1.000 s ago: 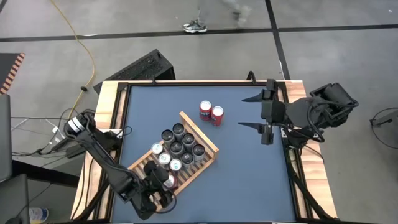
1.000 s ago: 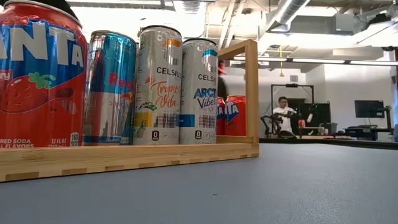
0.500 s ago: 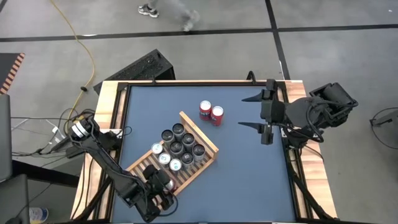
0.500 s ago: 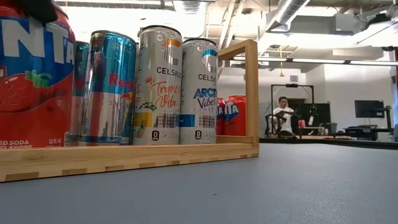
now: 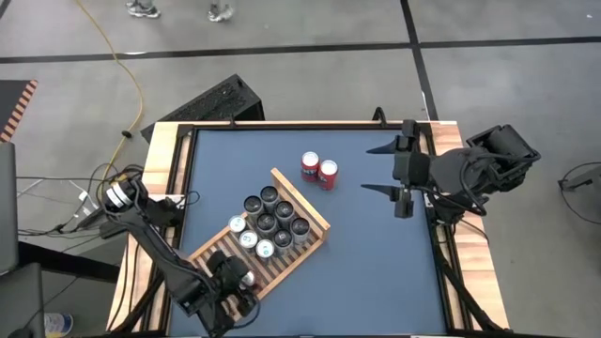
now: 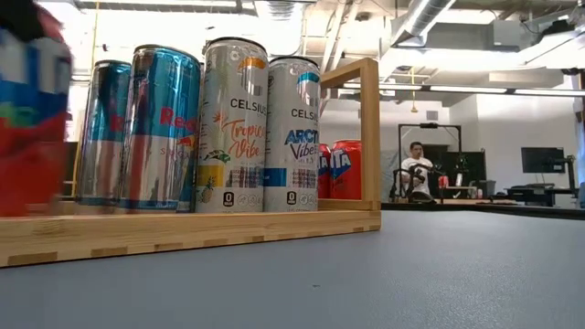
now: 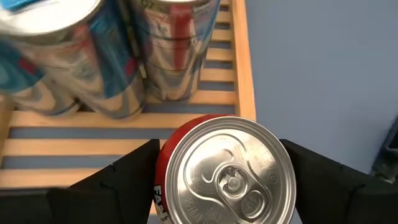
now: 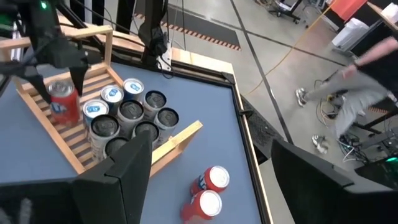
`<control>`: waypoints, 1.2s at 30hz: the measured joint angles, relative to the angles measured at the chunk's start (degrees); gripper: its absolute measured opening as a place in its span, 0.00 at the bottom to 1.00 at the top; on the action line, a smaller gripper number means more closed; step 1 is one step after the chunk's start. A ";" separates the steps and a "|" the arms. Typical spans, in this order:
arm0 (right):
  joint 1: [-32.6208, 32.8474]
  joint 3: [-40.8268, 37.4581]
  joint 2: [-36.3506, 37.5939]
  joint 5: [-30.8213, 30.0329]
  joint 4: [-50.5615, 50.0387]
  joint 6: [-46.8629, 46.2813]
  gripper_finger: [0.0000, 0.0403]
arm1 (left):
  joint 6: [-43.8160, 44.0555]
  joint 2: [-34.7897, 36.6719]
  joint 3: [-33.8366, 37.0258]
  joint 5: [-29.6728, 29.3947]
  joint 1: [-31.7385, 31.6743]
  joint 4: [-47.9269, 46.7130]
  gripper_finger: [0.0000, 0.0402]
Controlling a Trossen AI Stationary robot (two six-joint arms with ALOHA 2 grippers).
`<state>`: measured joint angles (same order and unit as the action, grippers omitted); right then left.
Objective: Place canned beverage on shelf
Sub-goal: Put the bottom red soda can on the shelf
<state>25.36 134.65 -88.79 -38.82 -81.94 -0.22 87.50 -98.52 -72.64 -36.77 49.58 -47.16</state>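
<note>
The red can point(image 7: 222, 171) stands upright between the fingers of the left pincer point(image 5: 237, 282), over the near end of the shelf point(image 5: 299, 205), just beside the other cans point(image 5: 270, 223). The fingers press it. It is red with a silver top. The right pincer point(image 5: 380, 169) waits apart, far from the shelf.

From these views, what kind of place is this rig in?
Likely a robotics lab or workshop: a bare concrete floor with a yellow cable trailing across it, exposed ceiling ducts, and a person seated among equipment behind the table.
</note>
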 joint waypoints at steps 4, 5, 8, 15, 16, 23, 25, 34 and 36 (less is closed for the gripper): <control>0.00 0.00 0.00 0.01 -0.56 -0.56 0.75 | 3.12 2.26 0.00 -1.50 1.16 -3.03 0.70; 0.00 0.00 -0.02 0.01 -0.54 -0.68 0.75 | 3.33 2.72 0.00 -2.08 1.27 -4.26 0.70; 0.00 0.00 0.00 0.01 -0.56 -0.69 0.75 | 3.95 4.18 0.00 -3.59 1.34 -7.53 0.70; 0.00 0.00 -0.02 0.01 -0.56 -0.69 0.75 | 8.01 7.72 0.00 -4.38 2.51 -15.79 0.70; 0.00 0.00 -0.01 0.01 -0.56 -0.70 0.75 | 8.96 8.41 0.00 -4.30 2.88 -16.55 0.70; 0.00 0.00 -0.02 0.01 -0.54 -0.86 0.75 | 13.43 12.85 0.43 -3.47 5.07 -21.09 0.70; 0.00 0.00 -0.01 0.01 -0.54 -0.86 0.75 | 14.76 14.57 2.08 -3.17 5.21 -20.74 0.70; 0.00 0.00 -0.01 0.08 -0.55 -0.88 0.75 | 17.23 24.18 17.04 -1.24 4.92 -8.89 0.70; 0.00 0.00 0.00 0.09 -0.54 -0.90 0.75 | 17.29 25.50 17.68 -2.05 4.55 -9.95 0.70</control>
<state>25.36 134.65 -88.79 -38.73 -82.48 -1.13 104.79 -73.02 -54.96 -38.82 54.13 -57.12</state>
